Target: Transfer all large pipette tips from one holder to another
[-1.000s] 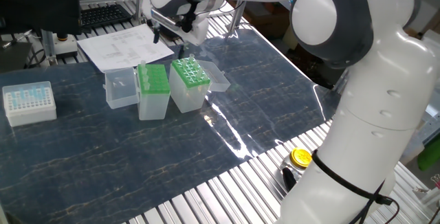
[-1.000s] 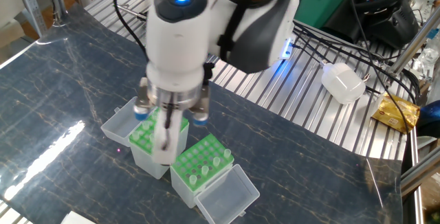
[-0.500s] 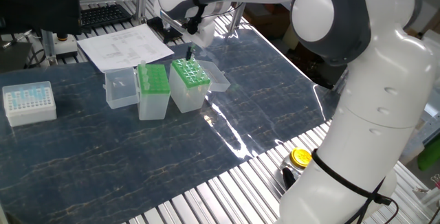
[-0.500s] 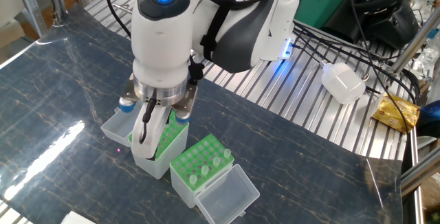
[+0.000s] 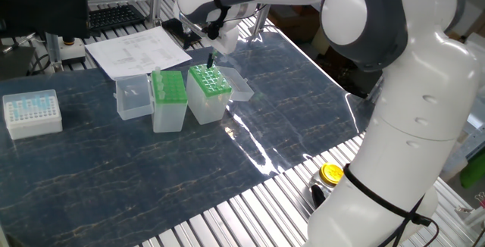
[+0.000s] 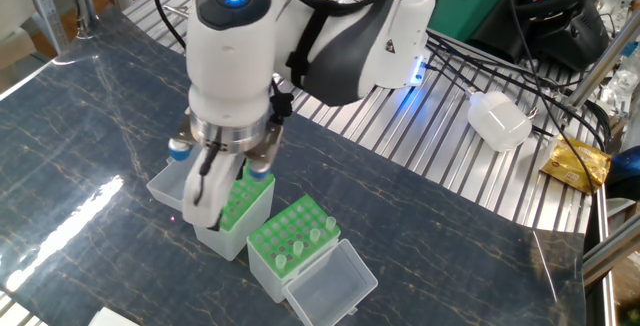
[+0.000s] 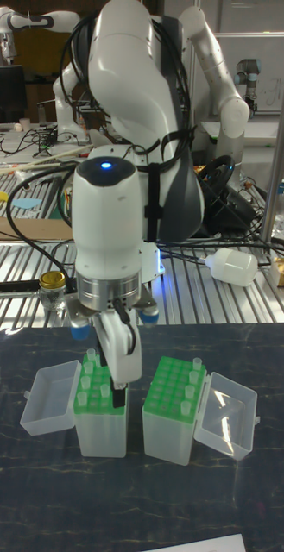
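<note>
On the counter [image 7: 38,500], seen from the tall fixed view, the tool [image 7: 117,394] has slid slightly towards the clear tray [image 7: 47,398] since half a second ago and hangs over the taller box [image 7: 101,431]. Its fingers are wide open, and they pinch nothing. The tray sits just left of that box, whose green top holds a few whitish tips [image 7: 90,359]. To its right stands the wider box [image 7: 169,435], with fewer tips in its grid and its lid [image 7: 226,416] folded open.
</note>
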`<action>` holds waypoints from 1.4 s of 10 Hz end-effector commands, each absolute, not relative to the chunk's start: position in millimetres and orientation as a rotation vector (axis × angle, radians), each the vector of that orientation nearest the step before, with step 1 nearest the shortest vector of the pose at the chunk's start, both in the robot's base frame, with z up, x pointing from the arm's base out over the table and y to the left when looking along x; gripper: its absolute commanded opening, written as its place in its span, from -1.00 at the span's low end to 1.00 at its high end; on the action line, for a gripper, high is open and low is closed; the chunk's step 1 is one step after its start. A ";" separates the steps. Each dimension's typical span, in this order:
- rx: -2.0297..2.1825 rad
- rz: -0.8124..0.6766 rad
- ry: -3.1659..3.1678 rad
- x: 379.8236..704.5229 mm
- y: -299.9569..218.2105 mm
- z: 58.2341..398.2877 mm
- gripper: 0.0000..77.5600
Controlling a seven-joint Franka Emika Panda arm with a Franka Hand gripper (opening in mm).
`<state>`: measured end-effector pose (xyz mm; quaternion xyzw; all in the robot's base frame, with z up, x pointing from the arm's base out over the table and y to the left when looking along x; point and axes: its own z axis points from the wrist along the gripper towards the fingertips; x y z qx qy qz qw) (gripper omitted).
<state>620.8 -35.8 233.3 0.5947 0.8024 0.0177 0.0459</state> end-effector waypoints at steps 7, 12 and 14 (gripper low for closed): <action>1.910 0.001 2.395 622.4 -39.9 217.5 1.00; 1.913 -0.007 2.402 618.9 -45.3 209.5 1.00; 1.912 0.004 2.411 617.4 -46.4 208.1 1.00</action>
